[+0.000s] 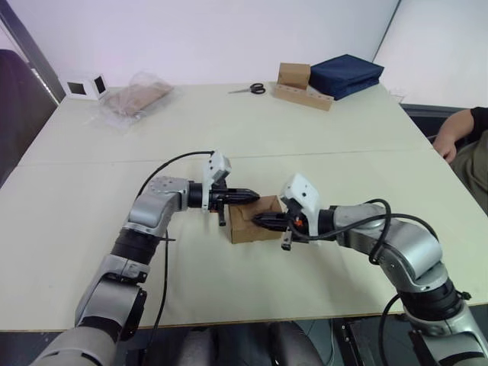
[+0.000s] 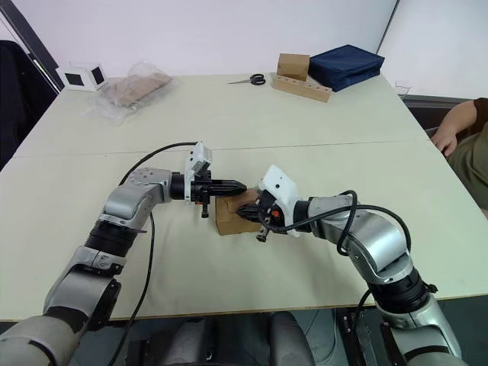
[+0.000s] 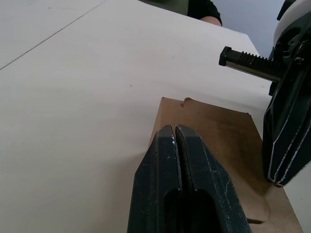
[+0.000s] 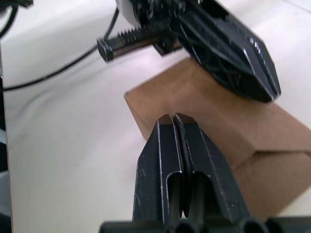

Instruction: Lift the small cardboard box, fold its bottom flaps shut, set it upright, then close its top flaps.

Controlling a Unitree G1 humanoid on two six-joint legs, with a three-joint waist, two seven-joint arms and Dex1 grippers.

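Observation:
The small cardboard box sits on the table near the front middle, plain brown, its upper flaps lying flat. My left gripper reaches in from the left; its shut tips rest over the box's top far edge, and the left wrist view shows the fingers pressed together over the cardboard. From the right comes my right gripper, also shut, its tip against the box's top near side. The right wrist view shows that tip on the brown panel, with the left gripper just beyond it.
At the table's far side lie scissors, a brown box on a holed cardboard strip, a navy bag, a clear plastic bag of cardboard and a small white cube. A person's arm is at the right edge.

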